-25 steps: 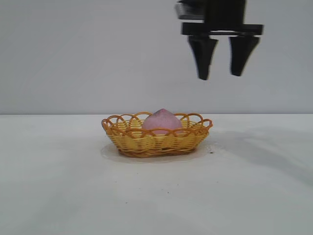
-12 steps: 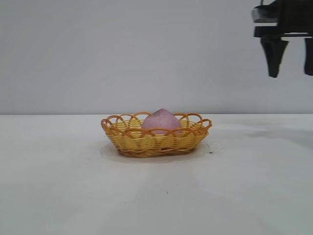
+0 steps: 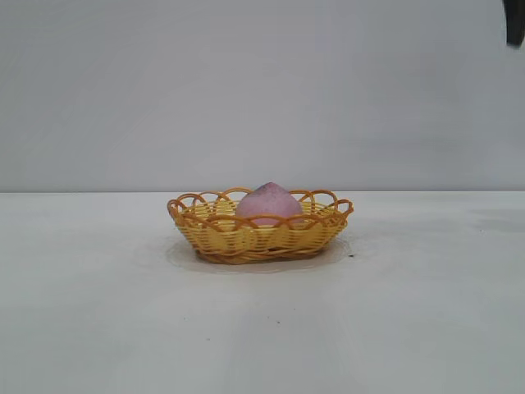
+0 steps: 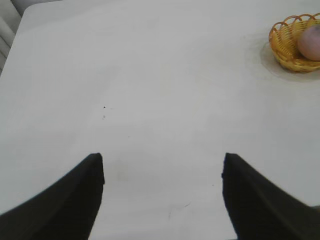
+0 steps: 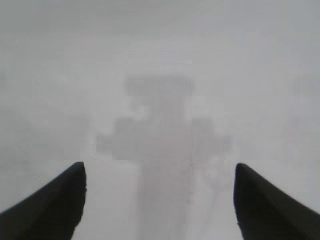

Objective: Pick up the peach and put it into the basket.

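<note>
The pink-mauve peach (image 3: 270, 203) lies inside the yellow wicker basket (image 3: 246, 236) at the middle of the white table. Both also show far off in the left wrist view, the peach (image 4: 310, 43) in the basket (image 4: 284, 41). My right gripper (image 5: 159, 170) is open and empty, high above bare table; only a dark finger (image 3: 515, 23) shows at the exterior view's top right corner. My left gripper (image 4: 163, 162) is open and empty over bare table, well away from the basket, and is out of the exterior view.
The white table (image 3: 394, 328) stretches round the basket, with a plain grey wall behind. The table's corner and edge (image 4: 25, 15) show in the left wrist view. My right arm's shadow (image 5: 160, 145) falls on the table under it.
My right gripper has moved up and to the right, away from above the basket, almost out of the exterior view. The peach and basket have stayed put.
</note>
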{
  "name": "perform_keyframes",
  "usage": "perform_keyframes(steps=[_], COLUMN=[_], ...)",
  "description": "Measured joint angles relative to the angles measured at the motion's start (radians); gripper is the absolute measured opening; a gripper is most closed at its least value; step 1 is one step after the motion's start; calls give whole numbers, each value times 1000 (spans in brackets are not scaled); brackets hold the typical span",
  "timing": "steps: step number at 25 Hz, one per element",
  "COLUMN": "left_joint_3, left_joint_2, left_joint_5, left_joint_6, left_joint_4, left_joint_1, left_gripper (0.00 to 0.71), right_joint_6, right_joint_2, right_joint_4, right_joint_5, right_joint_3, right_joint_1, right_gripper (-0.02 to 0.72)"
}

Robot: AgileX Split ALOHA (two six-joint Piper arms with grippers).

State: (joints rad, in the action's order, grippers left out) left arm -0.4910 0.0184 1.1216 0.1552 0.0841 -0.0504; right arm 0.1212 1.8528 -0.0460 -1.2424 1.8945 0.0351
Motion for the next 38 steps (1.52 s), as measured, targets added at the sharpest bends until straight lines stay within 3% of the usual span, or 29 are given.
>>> perform_keyframes(steps=[4, 28, 32, 36, 38], left_joint_3=[0, 0, 0, 0, 0], left_joint_2=[0, 0, 0, 0, 0], left_joint_5=[0, 0, 0, 0, 0], left_joint_6=[0, 0, 0, 0, 0], left_joint_4=[0, 0, 0, 0, 0], left_joint_1=[0, 0, 0, 0, 0], left_gripper=[442, 442, 442, 442, 442], right_joint_6=[0, -2, -2, -2, -2], right_joint_2=[-193, -1409, -1600, -1748, -1795], right_joint_4=[-13, -16, -23, -51, -53], right_joint_5=[-2, -22, 29, 113, 116], right_joint_3=[-110, -1222, -1365, -1381, -1391], right_joint_1=[0, 0, 0, 0, 0], right_gripper=[524, 524, 524, 524, 524])
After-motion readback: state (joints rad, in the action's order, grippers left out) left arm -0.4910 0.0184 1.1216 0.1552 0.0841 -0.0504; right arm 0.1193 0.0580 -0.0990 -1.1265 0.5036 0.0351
